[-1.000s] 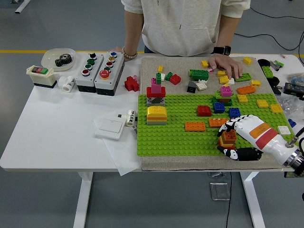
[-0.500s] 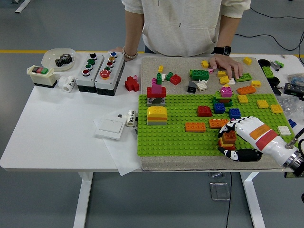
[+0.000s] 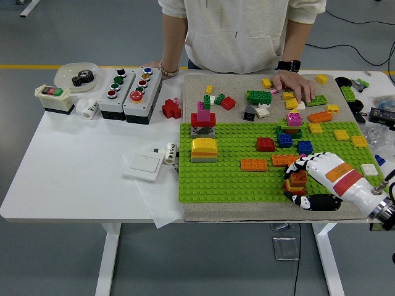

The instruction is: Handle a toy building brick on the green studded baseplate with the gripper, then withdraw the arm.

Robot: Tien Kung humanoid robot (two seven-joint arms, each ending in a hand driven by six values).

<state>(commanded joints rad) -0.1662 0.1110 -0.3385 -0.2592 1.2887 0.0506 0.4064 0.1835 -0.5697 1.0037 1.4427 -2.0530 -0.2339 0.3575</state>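
The green studded baseplate point(image 3: 228, 179) lies on a beige cloth at the table's right half. Near its lower right corner stands a small orange and red brick stack point(image 3: 298, 180). My right hand point(image 3: 303, 182), white with black fingers, comes in from the lower right and curls around that stack, fingers above it and thumb below. Other bricks are stuck on the plate: an orange flat brick point(image 3: 253, 164), a red brick point(image 3: 265, 143), a yellow domed block point(image 3: 203, 148) and a red and pink tower point(image 3: 203, 117). My left arm is out of view.
A person stands at the far side, one hand point(image 3: 295, 83) resting among loose bricks on the cloth point(image 3: 197, 83), the other by the button boxes point(image 3: 129, 89). A white switch plate point(image 3: 143, 166) and paper lie left of the baseplate. More loose bricks sit at the right edge.
My right hand has shifted a few pixels to the right and down, still curled around the orange and red stack. The stack and the person's hands stay where they were.
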